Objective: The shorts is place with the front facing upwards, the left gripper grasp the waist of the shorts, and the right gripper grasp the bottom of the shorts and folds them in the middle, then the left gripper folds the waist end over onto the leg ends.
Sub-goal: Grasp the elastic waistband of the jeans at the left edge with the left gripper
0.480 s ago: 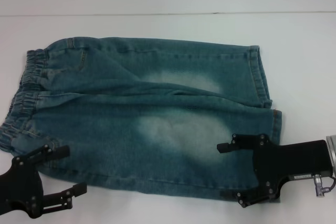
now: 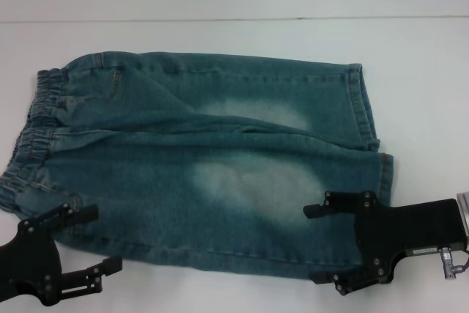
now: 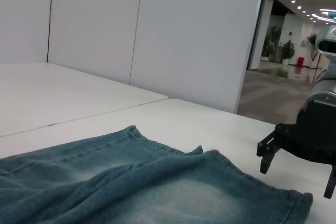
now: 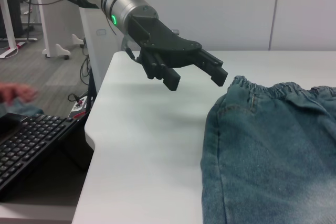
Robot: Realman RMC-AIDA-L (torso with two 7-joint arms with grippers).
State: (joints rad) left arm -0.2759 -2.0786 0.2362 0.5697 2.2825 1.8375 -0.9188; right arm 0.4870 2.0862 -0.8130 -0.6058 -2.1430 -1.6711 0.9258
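Note:
Blue denim shorts [image 2: 205, 166] lie flat, front up, with the elastic waist [image 2: 33, 133] on the left and the leg ends [image 2: 366, 130] on the right. My left gripper [image 2: 101, 240] is open at the near waist corner, one finger over the denim and the other over the table. At the near leg end my right gripper [image 2: 314, 245] is also open and straddles the near edge of the cloth. The right wrist view shows the left gripper [image 4: 197, 77] hovering just off the waistband [image 4: 273, 90]. From the left wrist, the right gripper [image 3: 299, 169] sits beside the leg hem [image 3: 294, 203].
The white table [image 2: 234, 42] runs beyond the shorts to a seam line at the back. Its near-left edge [image 4: 92, 129] drops off beside a keyboard [image 4: 31, 140]. White partition walls [image 3: 157, 30] stand behind the table.
My right gripper has shifted slightly toward the table's near edge. The left gripper and the shorts look unchanged.

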